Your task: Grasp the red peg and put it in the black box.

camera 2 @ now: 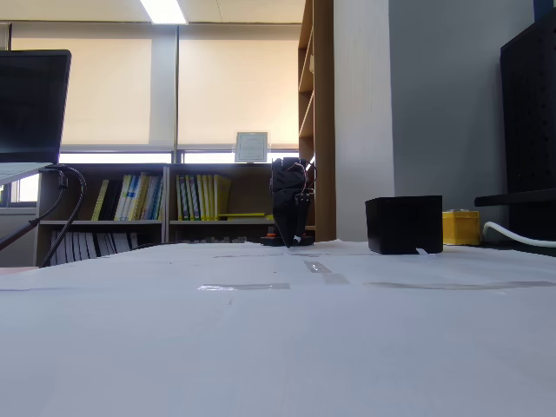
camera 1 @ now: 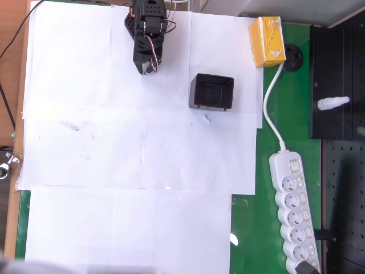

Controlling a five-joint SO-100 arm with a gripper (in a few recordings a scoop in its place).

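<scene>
White paper sheets cover the table; the fixed view adds bookshelves behind. Folded gripper sits left of the black box; finger opening unclear.

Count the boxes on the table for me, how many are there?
2. The black box sits on the white paper near the middle; the yellow carton lies at the paper's top right corner. None seem hidden.

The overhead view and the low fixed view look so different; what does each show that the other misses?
Overhead alone shows the black box's dark inside, the white power strip and the green table surface. The fixed view alone shows a bookshelf with books, bright windows and a ceiling light. Both show the black arm, the box, the yellow carton and the white paper.
</scene>
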